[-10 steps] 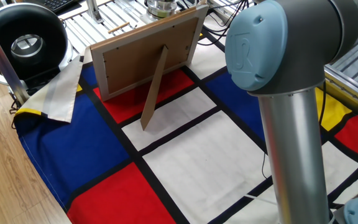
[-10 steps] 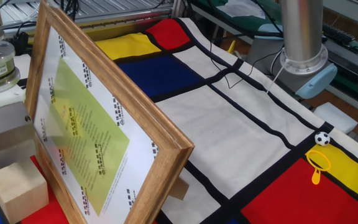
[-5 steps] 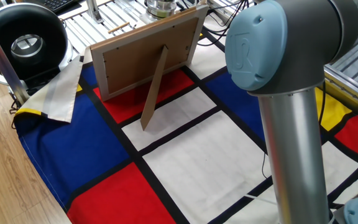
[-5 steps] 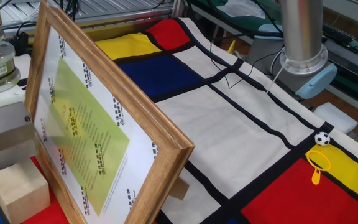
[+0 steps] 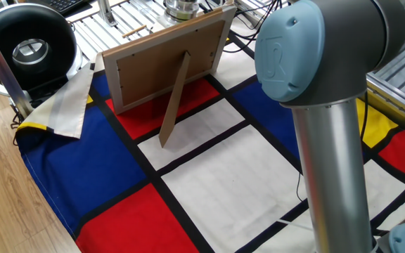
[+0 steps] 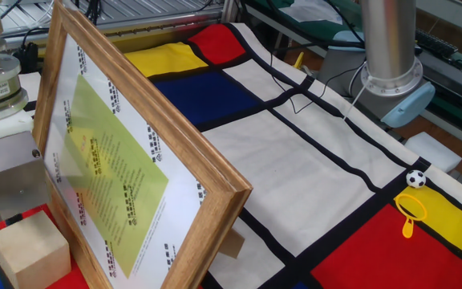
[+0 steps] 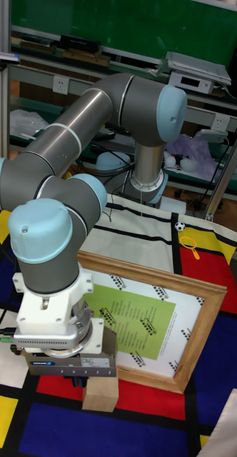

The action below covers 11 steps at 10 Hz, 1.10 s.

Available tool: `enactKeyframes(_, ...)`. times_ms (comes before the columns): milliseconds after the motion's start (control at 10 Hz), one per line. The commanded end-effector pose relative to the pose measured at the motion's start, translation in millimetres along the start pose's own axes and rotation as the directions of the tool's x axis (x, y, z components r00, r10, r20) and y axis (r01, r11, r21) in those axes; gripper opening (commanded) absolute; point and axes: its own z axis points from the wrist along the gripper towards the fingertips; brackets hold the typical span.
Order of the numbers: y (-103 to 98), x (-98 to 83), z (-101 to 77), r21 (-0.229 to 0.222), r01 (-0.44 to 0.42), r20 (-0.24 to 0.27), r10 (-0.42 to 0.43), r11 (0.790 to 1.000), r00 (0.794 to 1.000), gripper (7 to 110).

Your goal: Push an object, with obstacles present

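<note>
A pale wooden block (image 6: 30, 250) (image 7: 101, 395) rests on the red patch of the checked cloth, right in front of a leaning picture frame (image 6: 135, 160) (image 7: 154, 321) (image 5: 167, 60). My gripper (image 7: 81, 380) hangs directly over and behind the block, and its metal body (image 6: 10, 181) is clear of the block. The dark fingertips show below that body beside the block, nearly shut. In the view from behind the frame, neither the block nor the gripper shows.
The wooden frame stands on its back prop beside the block. A tiny football (image 6: 415, 178) and a yellow magnifier (image 6: 410, 210) lie near the robot base (image 6: 391, 72). The cloth's corner is folded over (image 5: 65, 105) beside a black round device (image 5: 27, 46).
The wooden block has slid a little toward the near camera along the frame, with the gripper body following it. The frame has shifted very slightly.
</note>
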Motion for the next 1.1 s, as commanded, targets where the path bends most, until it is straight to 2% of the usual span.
enactKeyframes(0, 11, -0.5, -2.0, -0.046, -0.017, -0.001, 0.016, 0.999, 1.000, 7)
enactKeyframes(400, 21, -0.6, -2.8, -0.082, -0.028, -0.004, 0.027, 0.996, 1.000, 7)
enactKeyframes(1000, 23, 0.8, -3.4, -0.093, -0.026, -0.009, 0.025, 0.995, 1.000, 7)
